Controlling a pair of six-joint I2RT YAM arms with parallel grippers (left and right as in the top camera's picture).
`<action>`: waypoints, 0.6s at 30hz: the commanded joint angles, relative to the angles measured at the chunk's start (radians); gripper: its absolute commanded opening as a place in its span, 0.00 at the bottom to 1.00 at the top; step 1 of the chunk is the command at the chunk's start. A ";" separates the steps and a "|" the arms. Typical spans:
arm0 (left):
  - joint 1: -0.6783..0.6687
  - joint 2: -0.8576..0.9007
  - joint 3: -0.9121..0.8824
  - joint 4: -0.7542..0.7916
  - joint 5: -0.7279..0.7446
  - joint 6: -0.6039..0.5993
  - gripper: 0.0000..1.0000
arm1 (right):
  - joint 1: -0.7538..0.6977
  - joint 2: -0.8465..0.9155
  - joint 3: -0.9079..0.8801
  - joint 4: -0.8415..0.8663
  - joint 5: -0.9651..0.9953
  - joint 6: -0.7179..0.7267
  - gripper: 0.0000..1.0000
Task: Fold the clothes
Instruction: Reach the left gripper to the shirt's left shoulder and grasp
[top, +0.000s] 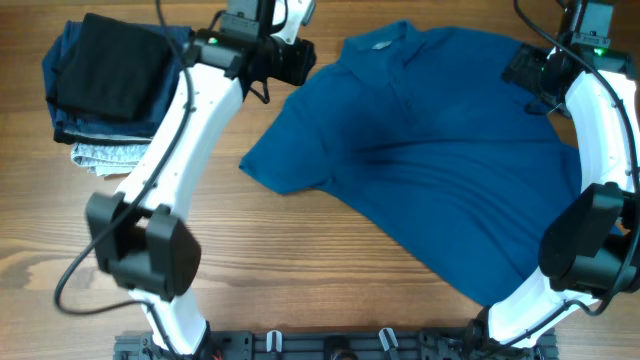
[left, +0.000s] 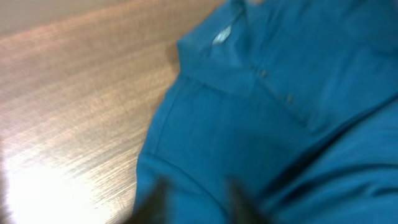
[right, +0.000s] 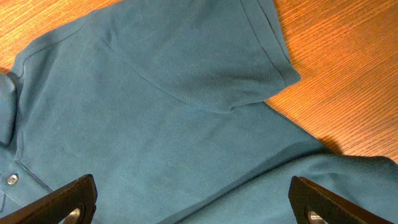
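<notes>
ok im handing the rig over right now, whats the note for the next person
Left gripper: closing (wrist view blurred), holding nothing, at the blue shirt by its collar.
Right gripper: open, empty, above the shirt's other shoulder and sleeve.
Shirt: spread on the table, collar away from the arm bases.
Done: no fold yet.
Left: every fold.
The folded stack sits apart from the shirt; not part of this.

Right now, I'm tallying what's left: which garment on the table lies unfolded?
The blue shirt, spread open on the table; the black garment and the pieces under it lie folded in one stack.
</notes>
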 joint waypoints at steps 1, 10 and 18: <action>-0.002 0.116 0.019 -0.001 -0.013 0.004 0.04 | -0.002 -0.011 -0.003 0.002 0.010 -0.012 1.00; 0.000 0.283 0.019 0.005 -0.026 0.004 0.04 | -0.002 -0.011 -0.003 0.002 0.010 -0.012 1.00; 0.000 0.361 0.012 0.038 -0.037 -0.002 0.04 | -0.002 -0.011 -0.003 0.002 0.010 -0.012 1.00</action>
